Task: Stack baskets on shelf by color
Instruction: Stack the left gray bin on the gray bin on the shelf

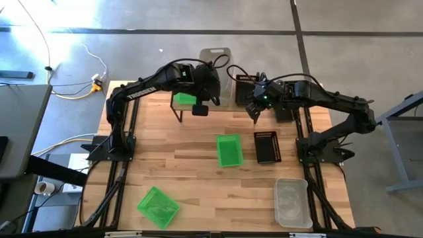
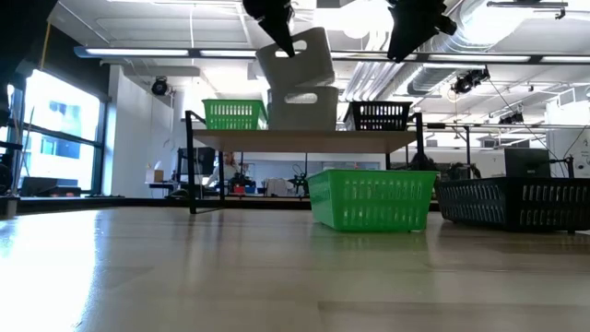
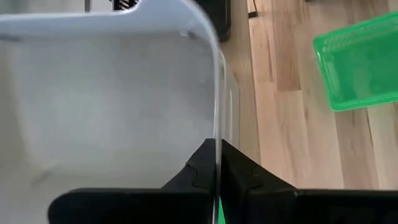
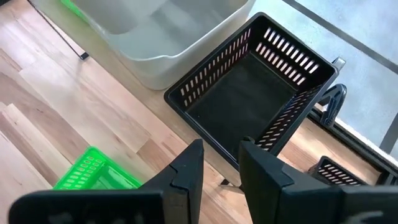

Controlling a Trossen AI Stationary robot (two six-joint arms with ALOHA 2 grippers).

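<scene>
My left gripper is shut on a whitish basket, held tilted just above a second whitish basket. That one stands on the shelf between a green basket and a black basket. My right gripper hangs open above the shelf's near edge, in front of the black basket, with nothing between its fingers. Whether the held basket touches the one below, I cannot tell. My left gripper pinches the top rim of one wall of the whitish basket, one finger inside the basket and one outside. The fingers slant down from the left. The basket hangs tilted below them, above the whitish basket on the shelf.
On the table in front of the shelf lie a green basket and a black basket. Near the front edge are another green basket at the left and a whitish basket at the right. Bare wood lies between them.
</scene>
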